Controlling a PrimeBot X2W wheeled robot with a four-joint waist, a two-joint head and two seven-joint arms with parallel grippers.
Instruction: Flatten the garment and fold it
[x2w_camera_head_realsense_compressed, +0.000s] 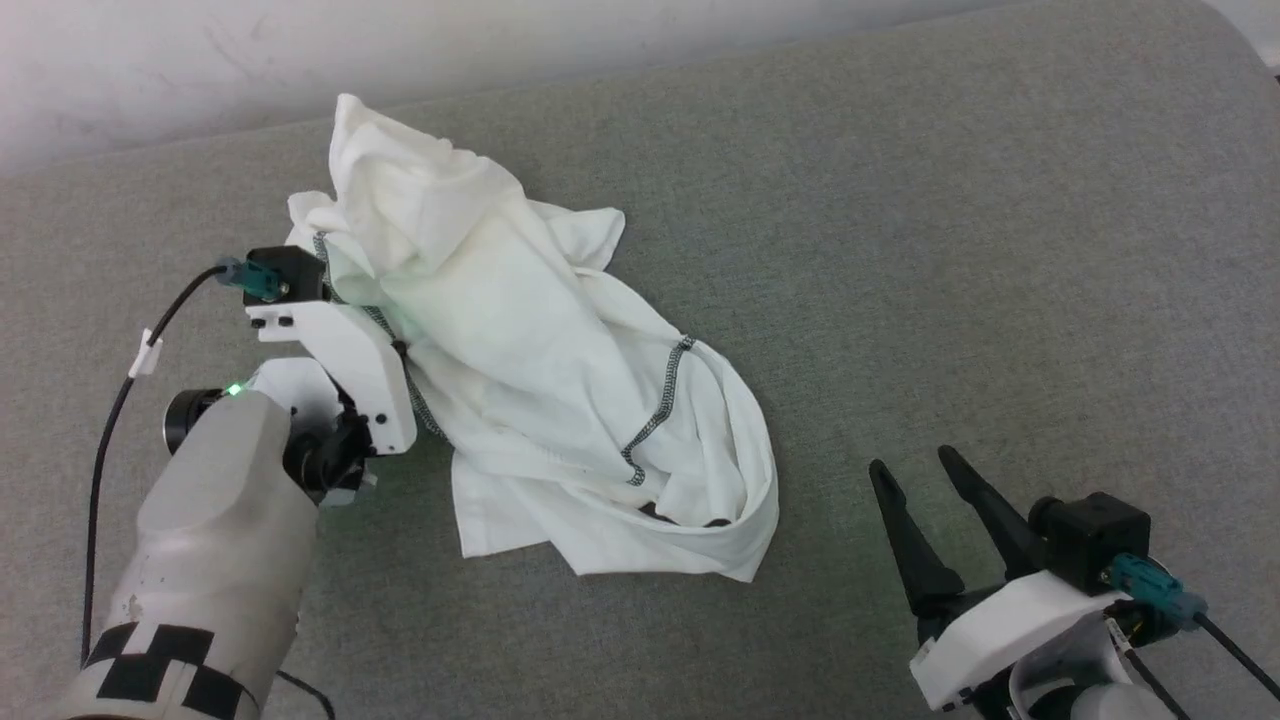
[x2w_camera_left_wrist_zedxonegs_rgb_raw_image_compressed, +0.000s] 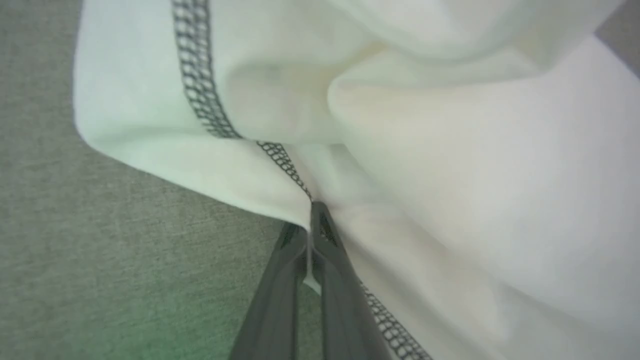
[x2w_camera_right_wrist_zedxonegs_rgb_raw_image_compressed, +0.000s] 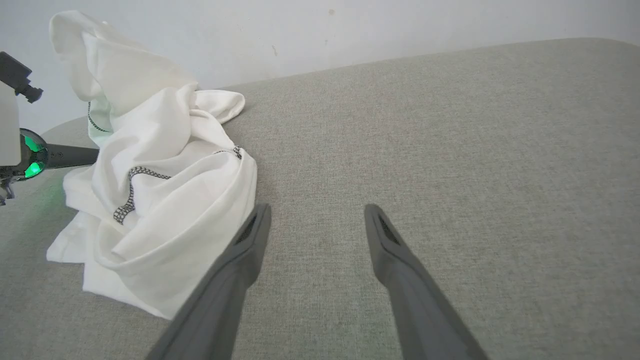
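Shirt (x2w_camera_head_realsense_compressed: 520, 340) hem clamped at nine o'clock by the left pincer (x2w_camera_left_wrist_zedxonegs_rgb_raw_image_compressed: 309, 222), tips hidden under cloth from above; right pincer (x2w_camera_head_realsense_compressed: 913, 460) gapes, five o'clock.

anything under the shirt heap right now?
Around the crumpled shirt the grey fabric surface shows, and the left gripper is shut on its stitched edge. Whatever lies beneath the heap itself is covered.
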